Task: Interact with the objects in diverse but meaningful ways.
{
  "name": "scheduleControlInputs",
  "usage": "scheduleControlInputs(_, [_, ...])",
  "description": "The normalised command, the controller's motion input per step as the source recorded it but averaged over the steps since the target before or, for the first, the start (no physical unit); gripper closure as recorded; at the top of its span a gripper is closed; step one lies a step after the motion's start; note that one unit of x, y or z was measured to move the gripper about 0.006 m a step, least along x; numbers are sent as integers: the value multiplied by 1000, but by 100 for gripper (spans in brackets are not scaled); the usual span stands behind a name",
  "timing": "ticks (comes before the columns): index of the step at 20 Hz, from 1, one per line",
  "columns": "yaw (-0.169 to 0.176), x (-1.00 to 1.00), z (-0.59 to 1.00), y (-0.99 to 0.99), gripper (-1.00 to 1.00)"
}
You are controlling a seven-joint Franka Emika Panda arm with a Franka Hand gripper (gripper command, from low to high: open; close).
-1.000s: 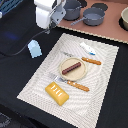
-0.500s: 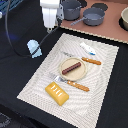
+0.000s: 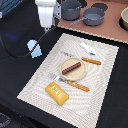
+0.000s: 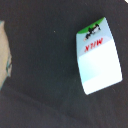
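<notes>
Left of frame: pale blue rounded milk carton point(image 3: 34, 48) on dark table, off mat. Upper left: white gripper point(image 3: 46, 25) above it; jaw state indeterminable. Centre: ridged yellow bread block point(image 3: 57, 93), brown sausage point(image 3: 71, 66) on plate, untouched. No item engaged yet.

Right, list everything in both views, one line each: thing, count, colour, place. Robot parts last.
Placemat: one, pale striped, on the dark table.
Plate: one, tan, middle of the placemat.
Sausage: one, dark brown, on the plate.
Bread block: one, yellow-orange, ridged, placemat's near corner.
Fork: one, orange handle, near side of the plate.
Knife: one, orange handle, far side of the plate.
Bottle-like figure: one, white, placemat's far edge.
Milk carton: one, pale blue-white, labelled MILK in the wrist view, off the placemat on the exterior view's left.
Pots: two, grey, on the brown surface behind.
Robot arm: one, white, above the carton; pincer hidden.
</notes>
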Motion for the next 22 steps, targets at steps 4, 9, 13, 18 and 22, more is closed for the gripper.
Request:
scheduleControlInputs(4, [107, -419, 0, -265, -100])
scheduleControlInputs(9, [101, -325, -8, -231, -100])
scheduleControlInputs(13, [58, -354, -209, -218, -100])
scheduleControlInputs(18, [47, -451, -361, -259, -100])
scheduleControlInputs(22, [28, -532, -443, -231, -100])
